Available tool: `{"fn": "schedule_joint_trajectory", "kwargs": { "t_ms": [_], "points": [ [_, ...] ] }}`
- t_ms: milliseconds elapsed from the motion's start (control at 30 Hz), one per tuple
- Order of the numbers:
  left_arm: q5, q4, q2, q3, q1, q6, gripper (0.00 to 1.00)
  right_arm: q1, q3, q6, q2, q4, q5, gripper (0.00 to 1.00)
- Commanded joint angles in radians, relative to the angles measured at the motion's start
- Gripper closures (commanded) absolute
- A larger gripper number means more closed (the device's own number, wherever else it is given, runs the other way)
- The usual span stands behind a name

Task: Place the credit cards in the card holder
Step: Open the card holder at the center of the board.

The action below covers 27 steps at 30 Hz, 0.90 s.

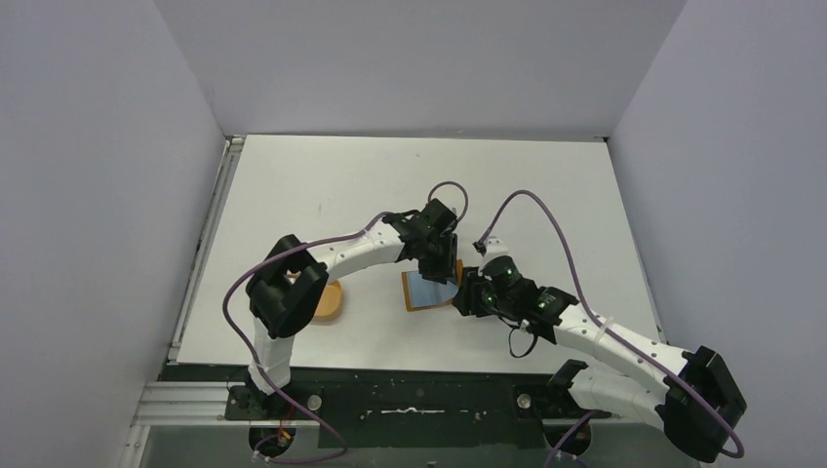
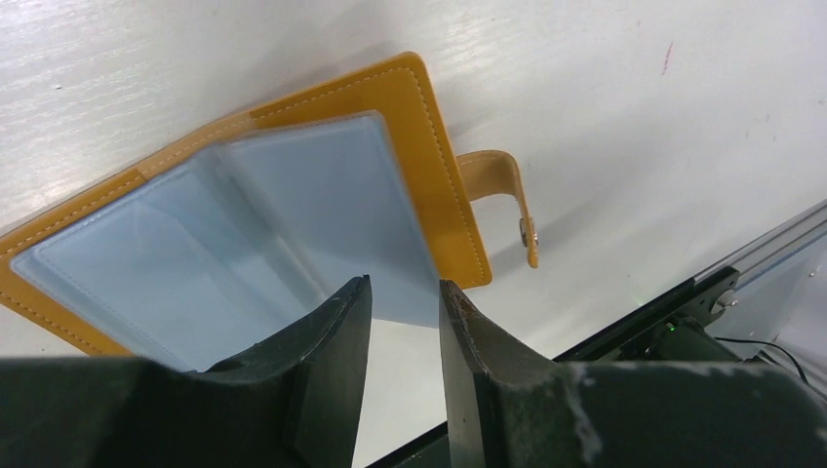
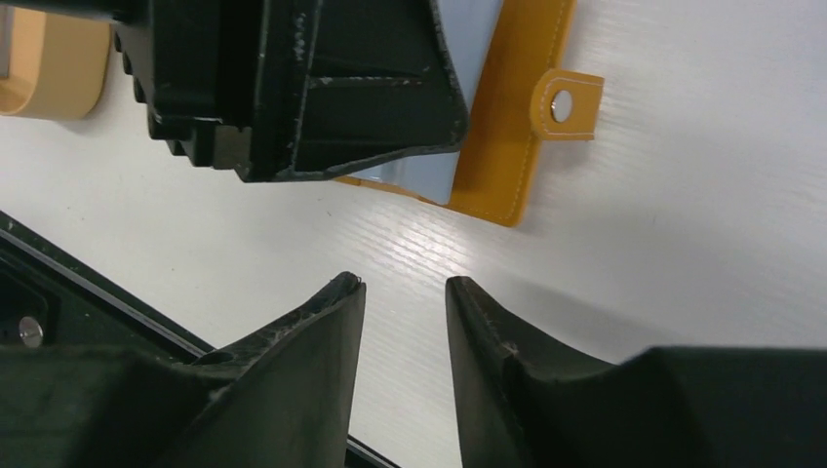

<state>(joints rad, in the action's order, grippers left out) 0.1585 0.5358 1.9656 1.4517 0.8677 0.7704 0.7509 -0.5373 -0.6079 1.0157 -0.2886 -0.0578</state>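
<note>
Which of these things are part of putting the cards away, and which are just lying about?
Job: open tan card holder, left gripper, right gripper. No loose card clearly visible.
Lying about: orange oval tray.

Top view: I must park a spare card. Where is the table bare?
Bare: the table beyond the card holder, up to the back wall. Crowded: the left claw and right claw meet at the holder; the tray lies left of it.

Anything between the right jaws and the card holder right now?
Nothing. In the right wrist view, only bare white table lies between the right gripper, its jaws apart, and the card holder's near edge.
</note>
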Motion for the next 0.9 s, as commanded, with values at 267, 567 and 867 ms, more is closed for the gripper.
{"fn": "schedule_joint_trajectory", "kwargs": {
  "t_ms": [267, 567, 867],
  "points": [
    [0.007, -0.077, -0.084, -0.024, -0.041, 0.01, 0.62, 0.026, -0.093, -0.042, 0.131, 0.17, 0.034, 0.75],
    [-0.036, -0.09, -0.193, -0.123, -0.073, 0.037, 0.53, 0.003, -0.119, -0.053, 0.226, 0.228, 0.045, 0.79],
    [-0.099, -0.115, -0.346, -0.294, -0.092, 0.077, 0.48, -0.082, -0.116, -0.03, 0.372, 0.233, 0.07, 0.85]
  ]
}}
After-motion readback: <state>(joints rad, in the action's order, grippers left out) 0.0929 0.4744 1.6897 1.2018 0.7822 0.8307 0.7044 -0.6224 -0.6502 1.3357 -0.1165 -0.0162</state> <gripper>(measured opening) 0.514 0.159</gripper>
